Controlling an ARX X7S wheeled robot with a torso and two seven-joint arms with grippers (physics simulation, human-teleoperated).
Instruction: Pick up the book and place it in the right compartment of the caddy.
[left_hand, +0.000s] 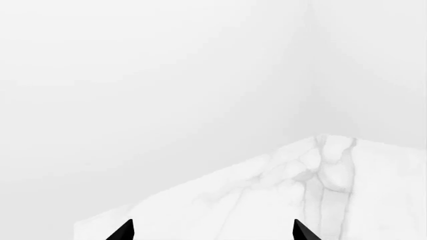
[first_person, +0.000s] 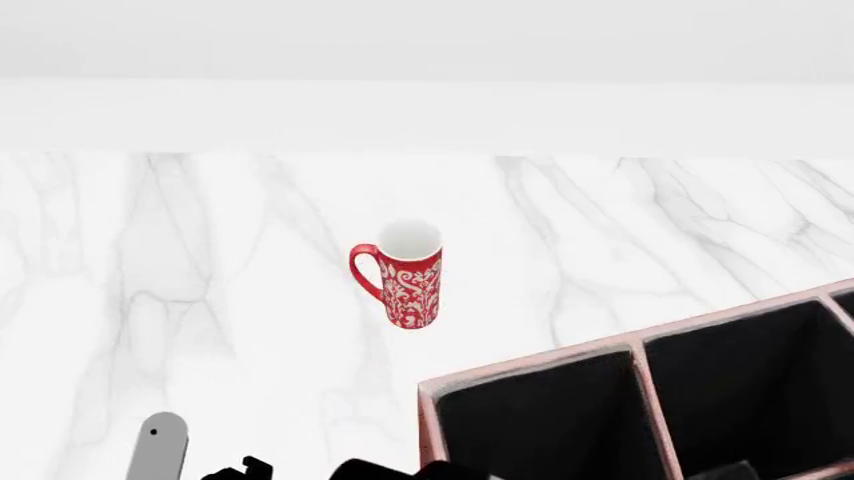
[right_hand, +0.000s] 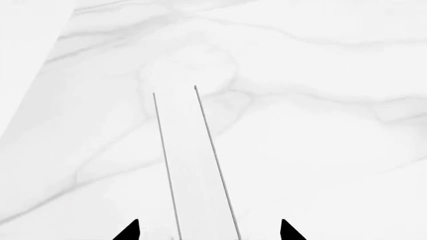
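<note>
- Marble table (first_person: 200, 300): white with grey veins, bearing every item listed below.
- Caddy (first_person: 534, 362): reddish-brown box with a pale pink rim and black interior, seen at the near right of the head view. Two dividers are visible. The rightmost compartment is largely cut off by the frame edge, and no book is seen in the visible sections.
- Book (right_hand: 197, 170): shown only in the right wrist view, as a white page edge between two thin black cover lines. It is lined up between the fingertips, presumably for a grasp across its thickness.
- Red patterned mug (first_person: 407, 280): upright, set well apart from the caddy and no part of the task.
- Right gripper (right_hand: 207, 231): spread, its tips clear of both covers; nothing is gripped.
- Left gripper (left_hand: 212, 231): spread and empty, held over a table corner, judged parked.
</note>
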